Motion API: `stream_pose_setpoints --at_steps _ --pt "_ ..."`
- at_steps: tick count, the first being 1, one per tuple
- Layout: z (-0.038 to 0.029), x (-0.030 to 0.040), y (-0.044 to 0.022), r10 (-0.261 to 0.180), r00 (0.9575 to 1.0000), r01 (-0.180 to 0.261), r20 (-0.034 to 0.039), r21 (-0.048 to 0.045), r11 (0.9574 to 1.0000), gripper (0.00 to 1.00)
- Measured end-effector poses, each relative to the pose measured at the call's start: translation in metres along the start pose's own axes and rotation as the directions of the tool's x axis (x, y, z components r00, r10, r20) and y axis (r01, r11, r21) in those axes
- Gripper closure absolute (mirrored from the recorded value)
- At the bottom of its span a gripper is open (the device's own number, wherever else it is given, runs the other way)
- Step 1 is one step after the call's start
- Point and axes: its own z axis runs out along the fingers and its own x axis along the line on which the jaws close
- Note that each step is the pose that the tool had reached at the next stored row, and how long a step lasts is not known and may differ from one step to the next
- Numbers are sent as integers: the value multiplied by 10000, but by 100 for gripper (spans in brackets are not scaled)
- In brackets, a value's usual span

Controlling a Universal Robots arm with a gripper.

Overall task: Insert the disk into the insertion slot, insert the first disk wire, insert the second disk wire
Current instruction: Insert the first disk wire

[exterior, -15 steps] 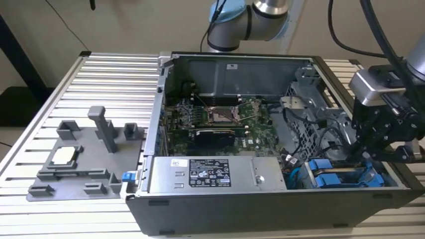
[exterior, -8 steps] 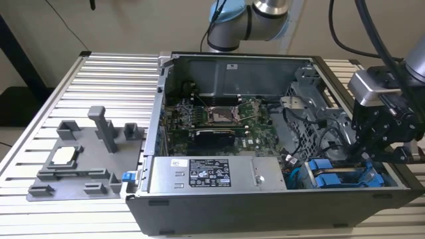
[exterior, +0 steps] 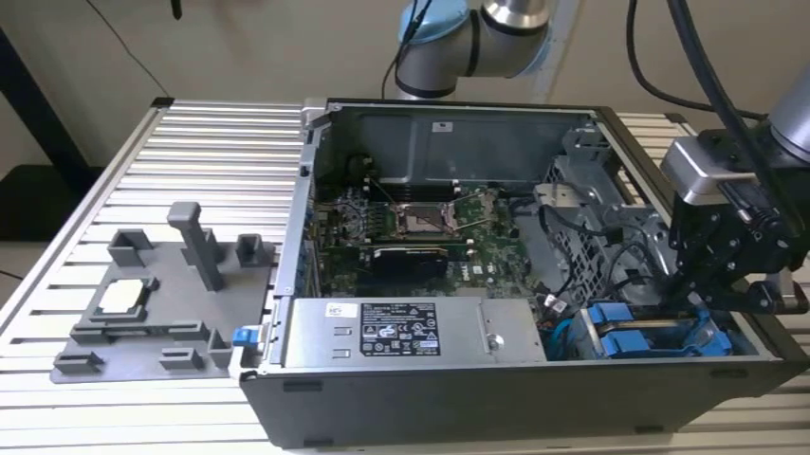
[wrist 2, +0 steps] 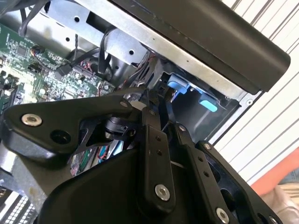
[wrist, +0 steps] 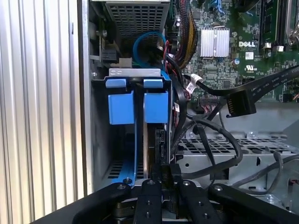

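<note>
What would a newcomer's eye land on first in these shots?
The open computer case lies on its side on the slotted metal table, with its green motherboard bare in the middle. At the exterior view's right, the black hand hangs over the bright blue drive carriers in the case's corner. A dark grey fixture tray sits on the table at the exterior view's left.

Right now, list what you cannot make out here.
- First wrist view: the blue disk carriers stand end-on; the cage wall hides their labels. The gripper's own links mask its grasp.
- Exterior view: the gripper overlaps part of the carriers.
- Second wrist view: the gripper body blocks most of the carriers.
</note>
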Motion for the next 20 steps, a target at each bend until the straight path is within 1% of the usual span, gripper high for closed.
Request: stream_pose_setpoints --at_steps 2,5,6,7,9,10,12,20 --pt "12 1 1 4 10000 -4 2 0 10000 81" --pt "48 3 2 7 10000 -7 -9 -1 10000 81" --pt "58 3 3 9 10000 -9 6 -2 10000 81" --pt "57 3 2 9 10000 -9 1 0 10000 74" --pt "54 3 2 11 10000 -11 2 0 10000 74" --pt "38 3 2 11 10000 -11 7 -1 10000 67" --pt "-38 0 0 11 10000 -11 3 -1 10000 67" --pt "-402 -11 -8 10 10000 -10 4 0 10000 67"
